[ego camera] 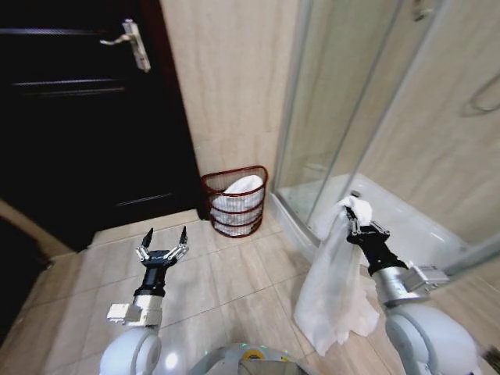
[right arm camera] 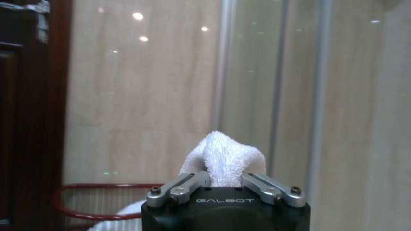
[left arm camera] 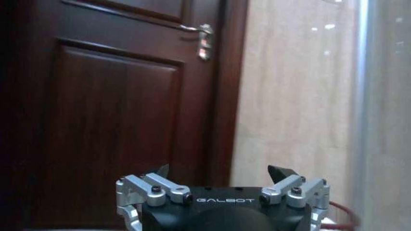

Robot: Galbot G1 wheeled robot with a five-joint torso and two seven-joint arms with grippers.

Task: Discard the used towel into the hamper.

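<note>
A white towel (ego camera: 336,281) hangs in long folds from my right gripper (ego camera: 356,221), which is shut on its top corner, out to the right of the hamper. In the right wrist view the towel's bunched tip (right arm camera: 222,156) pokes up between the closed fingers. The hamper (ego camera: 235,201) is a dark reddish-brown ribbed basket against the tiled wall, with white cloth inside; its rim (right arm camera: 96,187) shows in the right wrist view. My left gripper (ego camera: 162,240) is held open over the floor, left of and nearer than the hamper, with nothing in it.
A dark wooden door (ego camera: 86,117) with a metal handle (ego camera: 134,41) stands at the left. A glass shower enclosure (ego camera: 351,109) with a white tray (ego camera: 406,219) fills the right. Beige floor tiles (ego camera: 226,289) lie between me and the hamper.
</note>
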